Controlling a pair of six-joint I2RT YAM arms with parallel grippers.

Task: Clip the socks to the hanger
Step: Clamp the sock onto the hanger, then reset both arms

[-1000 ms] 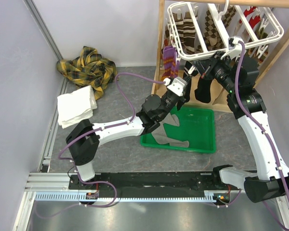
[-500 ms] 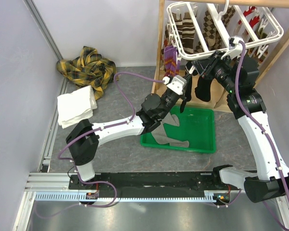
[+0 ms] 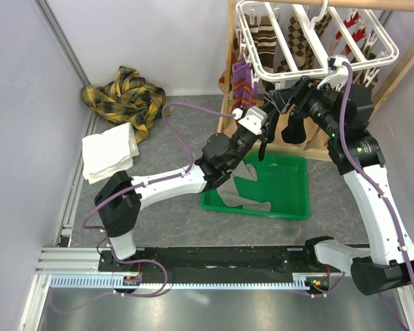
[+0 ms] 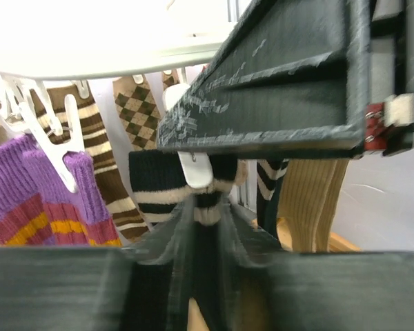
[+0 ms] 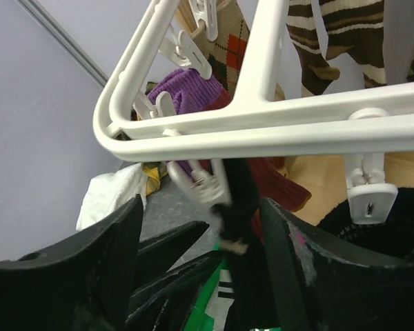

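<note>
Both jaws have opened, leaving black sock point(image 3: 292, 129) clipped; green bin point(image 3: 306, 186) holds socks point(image 3: 247, 203).

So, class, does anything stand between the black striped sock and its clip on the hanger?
Nothing visible does: the white clip already pinches the black striped sock by its cuff, hanging under the hanger.

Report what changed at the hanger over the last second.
Both the left gripper and right gripper opened, leaving the black striped sock hanging from a clip on the hanger. The hanger's near rim rose slightly. The green bin, plaid cloth and white towel stayed put.
</note>
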